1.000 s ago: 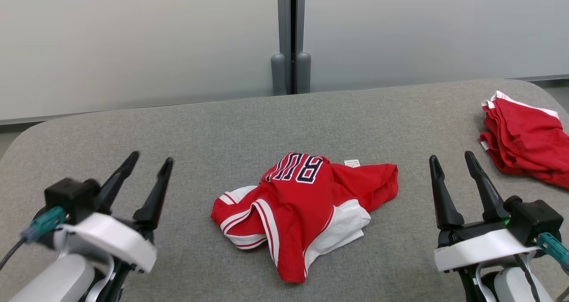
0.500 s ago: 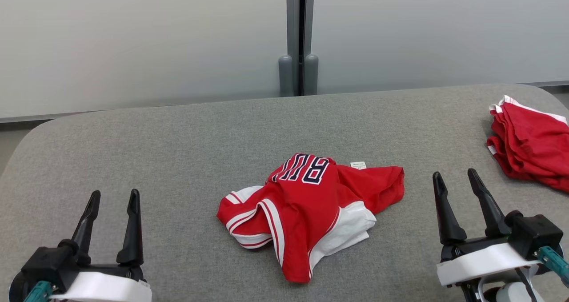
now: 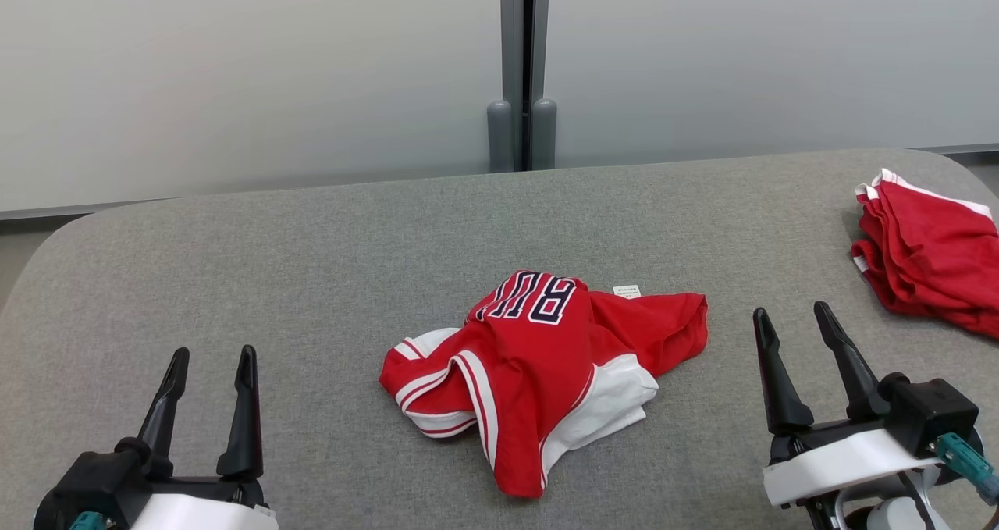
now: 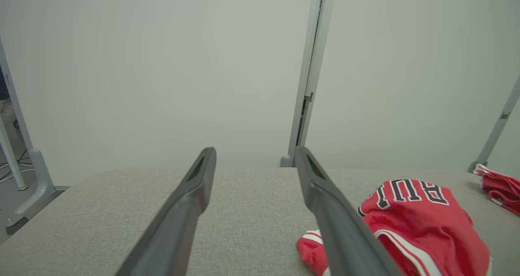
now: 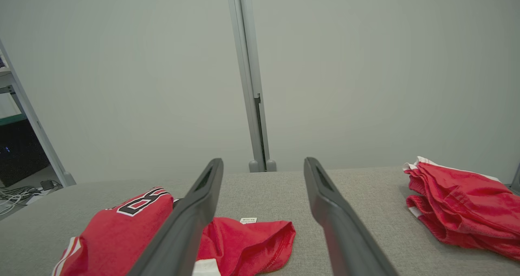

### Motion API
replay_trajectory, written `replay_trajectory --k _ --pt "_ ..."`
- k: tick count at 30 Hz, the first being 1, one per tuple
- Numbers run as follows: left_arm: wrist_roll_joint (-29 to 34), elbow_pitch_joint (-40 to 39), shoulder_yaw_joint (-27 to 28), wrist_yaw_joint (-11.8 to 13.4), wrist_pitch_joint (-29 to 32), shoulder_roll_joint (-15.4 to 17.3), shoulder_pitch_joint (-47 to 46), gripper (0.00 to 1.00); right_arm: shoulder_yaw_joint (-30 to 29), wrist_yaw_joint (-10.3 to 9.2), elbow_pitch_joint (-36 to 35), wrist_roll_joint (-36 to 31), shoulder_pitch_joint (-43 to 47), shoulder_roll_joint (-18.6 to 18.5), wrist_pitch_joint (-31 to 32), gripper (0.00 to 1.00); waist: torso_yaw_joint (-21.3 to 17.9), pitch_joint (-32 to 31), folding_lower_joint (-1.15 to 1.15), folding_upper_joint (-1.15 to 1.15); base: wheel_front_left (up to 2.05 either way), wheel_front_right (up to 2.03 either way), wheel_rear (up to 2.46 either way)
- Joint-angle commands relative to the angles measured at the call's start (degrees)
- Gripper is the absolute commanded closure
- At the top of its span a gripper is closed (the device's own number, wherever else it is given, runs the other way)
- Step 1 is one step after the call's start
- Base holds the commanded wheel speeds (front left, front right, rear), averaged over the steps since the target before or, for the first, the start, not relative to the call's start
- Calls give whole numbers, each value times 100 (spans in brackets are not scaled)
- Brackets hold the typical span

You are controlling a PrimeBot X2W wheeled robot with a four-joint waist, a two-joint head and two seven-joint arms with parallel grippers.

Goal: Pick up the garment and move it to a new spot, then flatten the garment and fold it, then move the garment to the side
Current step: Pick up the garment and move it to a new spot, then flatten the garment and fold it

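Crumpled red-and-white garment lying at the middle of the grey worktop, lettered panel uppermost. The left gripper and right gripper flank it, both clear of the cloth, jaws spread wide and empty. A second red garment lies folded near the worktop's far right edge.

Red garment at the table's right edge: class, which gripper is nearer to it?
Right. The right gripper is close to the red garment, just short of it; the left gripper is across the table, past the crumpled jersey.
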Motion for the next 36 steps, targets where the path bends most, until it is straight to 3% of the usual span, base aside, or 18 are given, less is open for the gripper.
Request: replay_trajectory --k 1,9,12,19,28,36 --pt "86 29 80 -76 -25 -44 -1 0 -11 -1 5 -5 -12 -49 -28 0 0 -3 0 0 0 0 0" --pt "307 157 189 -318 -25 -262 66 0 86 -1 42 11 -42 -75 -28 0 -16 5 0 0 0 0 0" --pt "342 291 -18 -497 97 -221 98 0 106 -1 45 14 -71 -101 -28 0 -35 9 0 0 0 0 0" --pt "-285 275 -600 -943 1468 -264 102 0 92 -1 30 6 -119 -155 -28 0 -85 14 0 0 0 0 0" --pt "-1261 -59 -1273 -1149 3013 -251 91 0 4 -1 -31 -43 -218 -203 -28 0 -225 100 0 0 0 0 0" --pt "-1923 297 -1889 -1206 3649 -310 -205 0 -11 -1 -120 -82 -469 -205 -28 0 -467 459 0 0 0 0 0"
